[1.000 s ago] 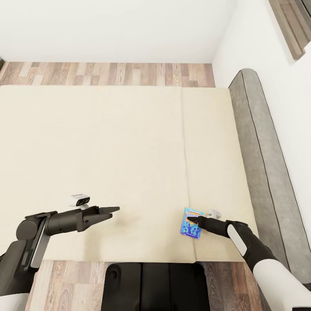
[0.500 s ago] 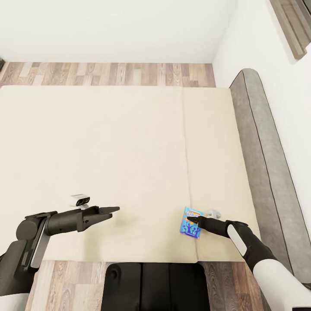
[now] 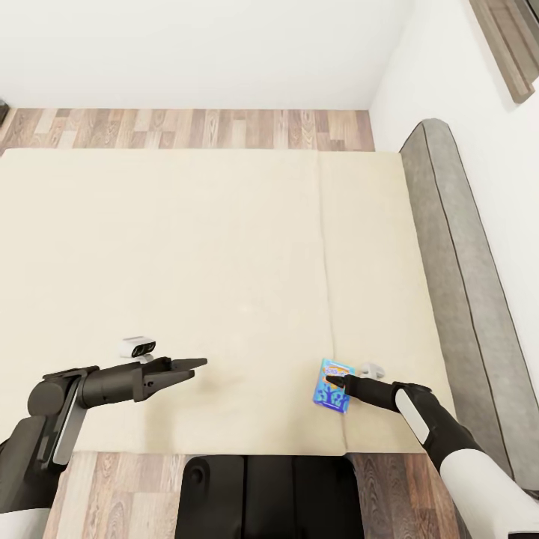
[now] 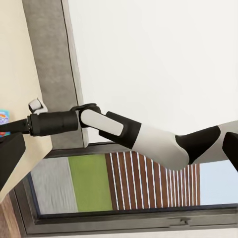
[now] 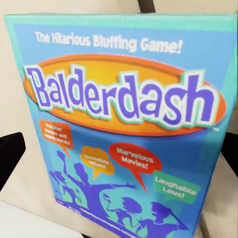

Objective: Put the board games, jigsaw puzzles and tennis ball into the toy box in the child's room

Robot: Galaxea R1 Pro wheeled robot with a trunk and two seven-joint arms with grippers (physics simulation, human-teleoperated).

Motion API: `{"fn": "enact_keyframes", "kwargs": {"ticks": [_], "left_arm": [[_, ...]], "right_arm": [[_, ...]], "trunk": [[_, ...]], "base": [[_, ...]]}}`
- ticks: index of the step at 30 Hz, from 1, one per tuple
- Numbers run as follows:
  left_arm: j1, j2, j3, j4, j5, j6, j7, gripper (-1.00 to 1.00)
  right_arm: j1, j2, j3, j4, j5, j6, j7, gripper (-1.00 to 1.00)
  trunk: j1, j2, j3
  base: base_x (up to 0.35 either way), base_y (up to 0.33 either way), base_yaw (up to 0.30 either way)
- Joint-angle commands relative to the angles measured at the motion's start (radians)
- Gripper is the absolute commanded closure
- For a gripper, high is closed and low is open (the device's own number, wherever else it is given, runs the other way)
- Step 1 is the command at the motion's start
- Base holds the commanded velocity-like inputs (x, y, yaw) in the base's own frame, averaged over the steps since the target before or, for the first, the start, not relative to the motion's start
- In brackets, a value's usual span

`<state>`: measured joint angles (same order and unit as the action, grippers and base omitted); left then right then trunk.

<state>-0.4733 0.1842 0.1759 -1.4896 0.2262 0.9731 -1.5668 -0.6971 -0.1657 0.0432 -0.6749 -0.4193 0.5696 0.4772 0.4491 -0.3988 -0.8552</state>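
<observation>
A small blue board game (image 3: 330,392) lettered Balderdash (image 5: 124,129) is held near the front edge of the bed (image 3: 187,262). My right gripper (image 3: 335,382) is holding it. Its dark fingertips (image 5: 10,158) stand on either side of the box. My left gripper (image 3: 191,365) hovers open and empty over the mattress, well to the left. A corner of the board game (image 4: 3,117) and my right arm (image 4: 124,131) appear in the left wrist view.
A grey headboard (image 3: 457,284) runs along the right side of the bed against a white wall. Wood plank floor (image 3: 187,129) lies beyond the far edge. My dark base (image 3: 266,494) sits at the bed's near edge. A window (image 4: 124,183) is behind my right arm.
The head view has shifted very slightly. Both arms and the blue board game keep their places in the view while the bed shifts right beneath them.
</observation>
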Motion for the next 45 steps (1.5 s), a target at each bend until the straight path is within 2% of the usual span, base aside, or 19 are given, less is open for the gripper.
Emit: {"fn": "enact_keyframes", "kwargs": {"ticks": [1,45], "left_arm": [[-0.001,0.000,-0.001,0.000,-0.001,0.010,-0.004,-1.00],[-0.001,0.001,0.000,0.000,-0.001,0.010,-0.004,-1.00]], "right_arm": [[0.000,0.006,0.004,0.000,-0.021,0.006,0.000,-1.00],[-0.001,0.006,0.006,0.000,-0.021,0.006,-0.003,-1.00]], "trunk": [[0.001,-0.001,-0.001],[0.001,-0.001,-0.001]], "base": [[0.000,0.007,0.000],[0.000,0.035,0.000]]}}
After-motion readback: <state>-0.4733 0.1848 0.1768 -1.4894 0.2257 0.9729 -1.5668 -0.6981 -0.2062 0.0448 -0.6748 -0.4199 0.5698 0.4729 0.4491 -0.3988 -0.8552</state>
